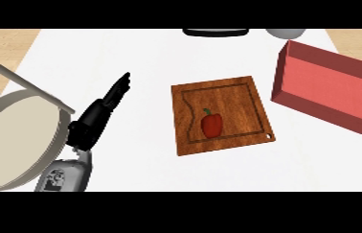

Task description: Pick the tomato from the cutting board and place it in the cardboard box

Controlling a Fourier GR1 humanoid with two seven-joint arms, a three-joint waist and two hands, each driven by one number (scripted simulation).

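A: Head view shows one hand only, the left hand (99, 113), coming up from the lower left edge. Its fingers are straight and held together, pointing up and a little right, and they hold nothing.

B: And the right hand?

A: It shows nowhere in this view, so its state can't be told.

B: Where does the tomato lie from that left hand?

A: Off to the hand's right, well apart from it, with bare white counter (141, 50) between. The red thing with the green stalk (211, 124) lies on the wooden cutting board (233, 93), in the lower half of it. It looks longer than round, more a pepper than a tomato, its long axis running toward and away from the robot, stalk at the far end.

B: And the box?

A: The red-walled box (332, 71) stands beyond the board's right edge, further right again, so the carry would likely run rightward, away from the left hand.

B: Anything else?

A: A large pale round rim (28, 131) at the left edge, beside the forearm.
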